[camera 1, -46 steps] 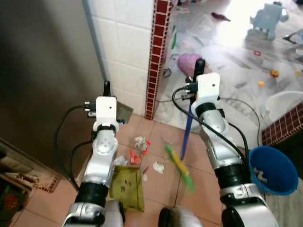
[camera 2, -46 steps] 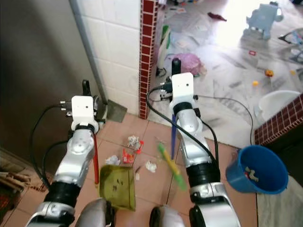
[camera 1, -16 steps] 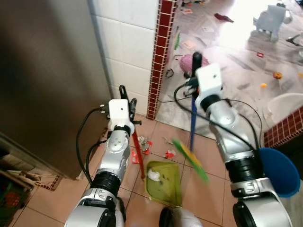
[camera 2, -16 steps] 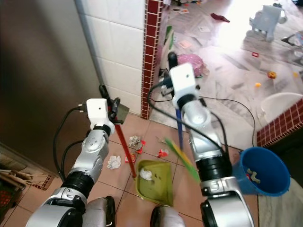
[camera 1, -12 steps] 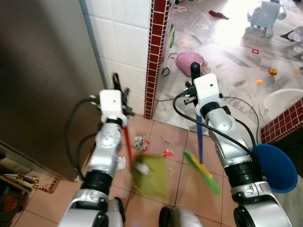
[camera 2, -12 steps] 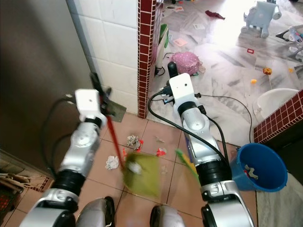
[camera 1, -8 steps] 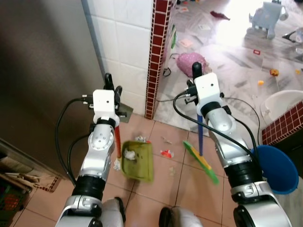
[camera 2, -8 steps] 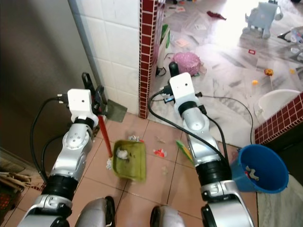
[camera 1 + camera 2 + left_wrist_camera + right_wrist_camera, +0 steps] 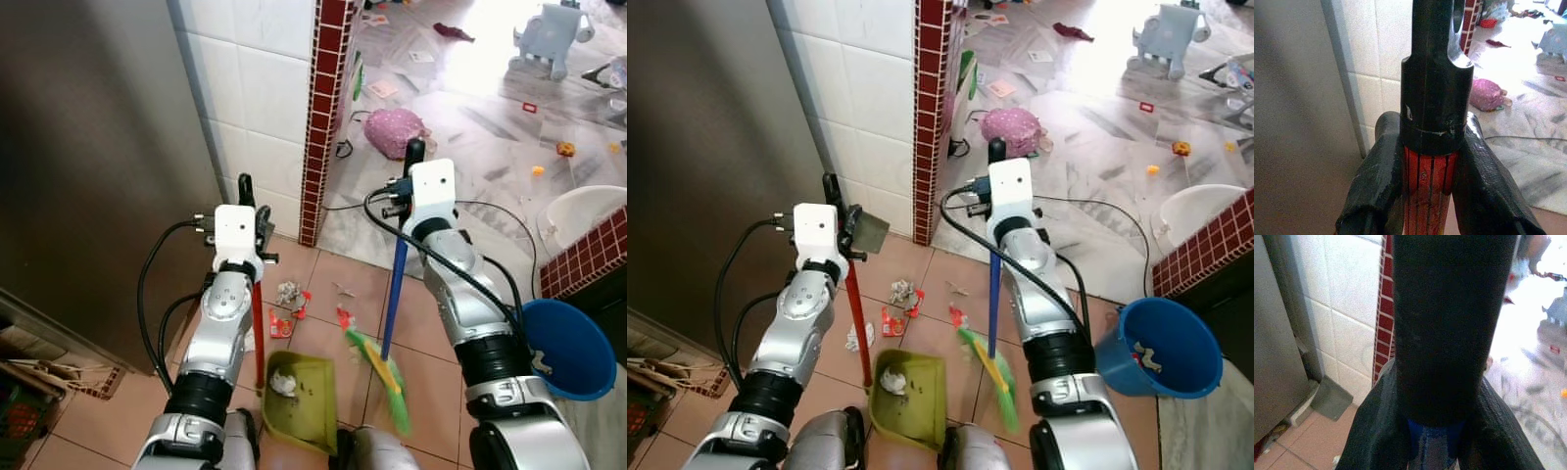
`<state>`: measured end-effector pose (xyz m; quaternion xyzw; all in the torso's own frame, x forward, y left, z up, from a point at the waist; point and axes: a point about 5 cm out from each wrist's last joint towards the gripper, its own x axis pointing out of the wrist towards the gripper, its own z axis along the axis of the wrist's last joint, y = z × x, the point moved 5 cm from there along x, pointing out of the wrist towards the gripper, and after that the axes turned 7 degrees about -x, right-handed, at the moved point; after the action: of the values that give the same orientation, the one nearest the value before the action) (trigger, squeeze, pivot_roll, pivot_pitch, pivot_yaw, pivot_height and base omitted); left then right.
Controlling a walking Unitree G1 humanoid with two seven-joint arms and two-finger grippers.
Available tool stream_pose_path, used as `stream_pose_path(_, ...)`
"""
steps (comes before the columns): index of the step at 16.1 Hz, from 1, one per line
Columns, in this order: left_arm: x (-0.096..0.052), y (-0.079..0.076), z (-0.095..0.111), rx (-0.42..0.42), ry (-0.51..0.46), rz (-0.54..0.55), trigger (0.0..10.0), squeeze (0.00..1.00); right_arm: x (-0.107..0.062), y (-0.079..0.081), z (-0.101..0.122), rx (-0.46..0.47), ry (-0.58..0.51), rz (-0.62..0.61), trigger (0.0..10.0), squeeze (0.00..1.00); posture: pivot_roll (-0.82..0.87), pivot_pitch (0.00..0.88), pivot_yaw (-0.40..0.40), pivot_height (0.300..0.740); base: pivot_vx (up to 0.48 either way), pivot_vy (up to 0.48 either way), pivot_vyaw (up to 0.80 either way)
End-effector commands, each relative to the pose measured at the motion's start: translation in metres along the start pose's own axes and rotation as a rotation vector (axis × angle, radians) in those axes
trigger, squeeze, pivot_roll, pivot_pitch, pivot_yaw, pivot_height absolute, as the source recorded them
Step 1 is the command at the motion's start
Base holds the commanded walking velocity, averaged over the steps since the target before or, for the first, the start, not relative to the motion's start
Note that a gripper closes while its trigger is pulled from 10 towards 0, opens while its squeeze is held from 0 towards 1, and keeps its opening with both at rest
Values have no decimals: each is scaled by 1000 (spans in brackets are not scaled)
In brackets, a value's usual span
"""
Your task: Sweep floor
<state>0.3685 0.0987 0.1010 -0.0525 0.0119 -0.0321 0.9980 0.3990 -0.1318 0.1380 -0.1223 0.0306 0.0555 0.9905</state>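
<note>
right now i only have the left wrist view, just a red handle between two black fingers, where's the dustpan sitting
Observer: The green dustpan rests on the tile floor by the robot's feet, at the foot of the red handle that the left gripper holds.
Operator: anything in it
Observer: Yes, a crumpled white paper wad lies in the pan.
Operator: and the broom
Observer: The right gripper holds its blue handle; the green broom head is on the floor just right of the pan.
Operator: litter left
Observer: Red and white scraps lie on the tiles beyond the pan.
</note>
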Motion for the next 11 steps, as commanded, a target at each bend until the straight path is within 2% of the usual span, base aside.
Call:
stream_pose_path(1,1,-2,24,8,-85,-7,10000,0,3,-4,-2,103,38,-28,10000,0,-43,96,-64,740,0,0,0)
stream_pose_path(2,1,-2,23,11,-81,-6,10000,0,3,-3,-4,138,53,-33,10000,0,-43,96,-64,740,0,0,0)
stream_pose_path(3,-1,7,14,46,-52,26,10000,0,5,3,-3,187,82,-36,10000,0,-46,107,-66,740,0,0,0)
stream_pose_path(4,-1,10,13,55,-49,38,10000,0,5,5,-1,186,82,-35,10000,0,-48,110,-66,740,0,0,0)
stream_pose_path(6,-3,26,5,97,-30,125,10000,0,8,13,8,179,72,-15,10000,0,-53,112,-62,740,0,0,0)
stream_pose_path(8,-3,25,2,81,-23,129,10000,0,8,15,8,192,78,-8,10000,0,-47,108,-61,740,0,0,0)
stream_pose_path(11,1,18,-7,105,27,102,10000,0,7,13,2,207,106,-25,10000,0,-45,103,-60,740,0,0,0)
